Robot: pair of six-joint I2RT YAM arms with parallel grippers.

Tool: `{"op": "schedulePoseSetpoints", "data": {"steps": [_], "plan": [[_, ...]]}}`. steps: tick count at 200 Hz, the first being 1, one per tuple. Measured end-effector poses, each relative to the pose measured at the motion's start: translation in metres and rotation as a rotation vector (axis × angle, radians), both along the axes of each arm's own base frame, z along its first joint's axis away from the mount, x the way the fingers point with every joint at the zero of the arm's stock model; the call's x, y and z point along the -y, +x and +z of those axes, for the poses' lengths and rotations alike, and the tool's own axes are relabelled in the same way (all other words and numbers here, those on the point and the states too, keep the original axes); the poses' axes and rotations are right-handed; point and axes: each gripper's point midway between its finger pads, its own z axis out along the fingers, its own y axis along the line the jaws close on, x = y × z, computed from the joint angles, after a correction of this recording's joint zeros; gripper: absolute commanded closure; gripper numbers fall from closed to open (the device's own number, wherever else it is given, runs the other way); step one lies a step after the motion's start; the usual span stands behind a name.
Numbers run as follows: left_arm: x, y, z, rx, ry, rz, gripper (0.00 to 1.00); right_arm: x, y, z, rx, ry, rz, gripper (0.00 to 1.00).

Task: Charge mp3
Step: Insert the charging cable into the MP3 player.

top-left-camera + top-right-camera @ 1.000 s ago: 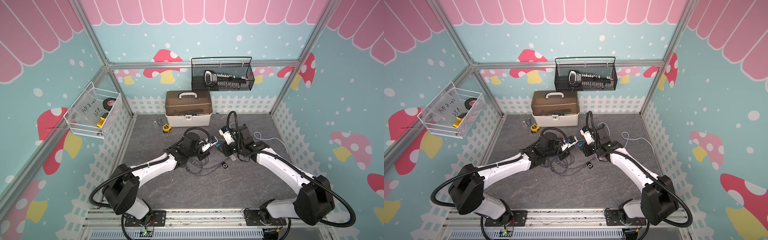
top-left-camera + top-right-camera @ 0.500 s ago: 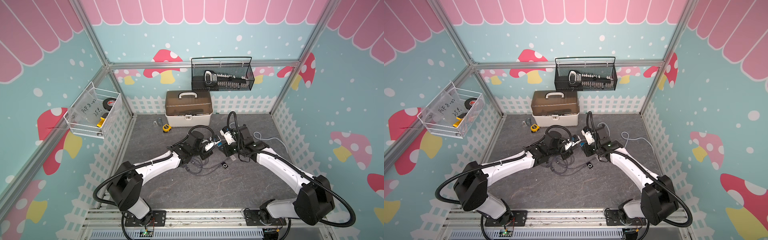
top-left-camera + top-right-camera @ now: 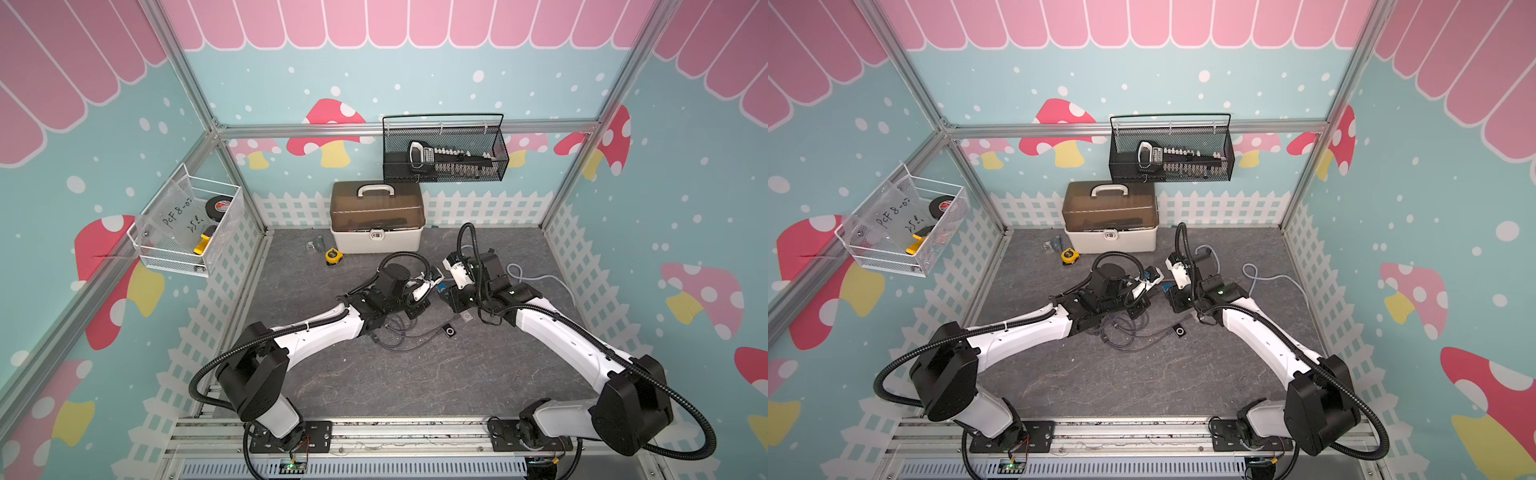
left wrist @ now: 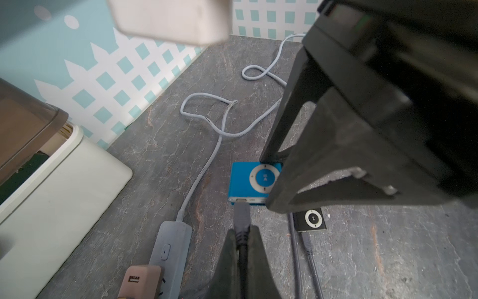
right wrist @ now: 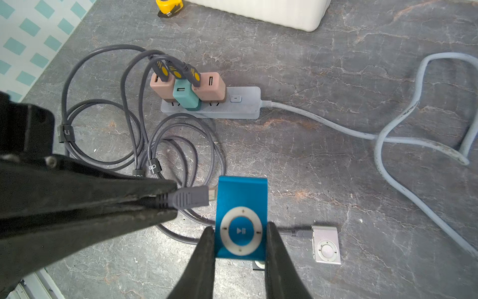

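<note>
Blue mp3 player (image 5: 241,204), right wrist view: gripped by its two long edges between the fingers of the right claw (image 5: 240,231), which is closed part-way onto it, control wheel facing the camera. The left claw (image 5: 173,200) is pinched fully on a grey cable plug (image 5: 190,199). The plug's metal tip meets the player's side edge (whether it is seated in the port cannot be told). Beyond, on the grey surface (image 5: 336,64), lie a power strip (image 5: 232,106) carrying three chargers (image 5: 185,90), coiled grey cables (image 5: 154,165), and a silver player (image 5: 326,248) with its own cable attached.

Left wrist view: the same plug stands out from between the left claw's fingertips, its nose at the port on the blue player's edge. A black player (image 4: 311,218) lies near it on the surface, cable attached.

Top views: in both, the two claws meet at the centre of the frame, with the blue player showing as a small blue patch between them. The black player lies just below centre. A toolbox (image 3: 376,220) sits at upper centre against the back fence, with a yellow tape measure (image 3: 332,255) at its lower left.
</note>
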Motion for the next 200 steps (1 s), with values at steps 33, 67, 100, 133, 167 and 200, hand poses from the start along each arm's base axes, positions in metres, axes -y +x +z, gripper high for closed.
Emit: {"op": "schedulePoseSetpoints", "data": {"steps": [33,67,100,133,167,200], "plan": [[0.000,-0.003,-0.003,0.038,0.020,-0.022,1.00,0.001,-0.003,-0.002,-0.018,0.000,-0.003,0.94],[-0.005,-0.008,-0.007,0.089,0.045,-0.051,1.00,-0.002,-0.007,-0.004,-0.040,0.020,0.006,0.94],[-0.008,-0.014,-0.010,0.114,0.046,-0.075,1.00,-0.004,-0.013,-0.006,-0.057,0.040,0.015,0.95],[-0.007,-0.019,-0.010,0.122,0.037,-0.100,1.00,-0.003,-0.018,-0.005,-0.068,0.054,0.018,0.94],[-0.007,-0.021,-0.009,0.131,0.040,-0.118,1.00,-0.004,-0.020,-0.007,-0.078,0.056,0.020,0.94],[-0.006,-0.022,-0.010,0.144,0.051,-0.134,1.00,-0.003,-0.022,-0.008,-0.090,0.053,0.019,0.95]]}}
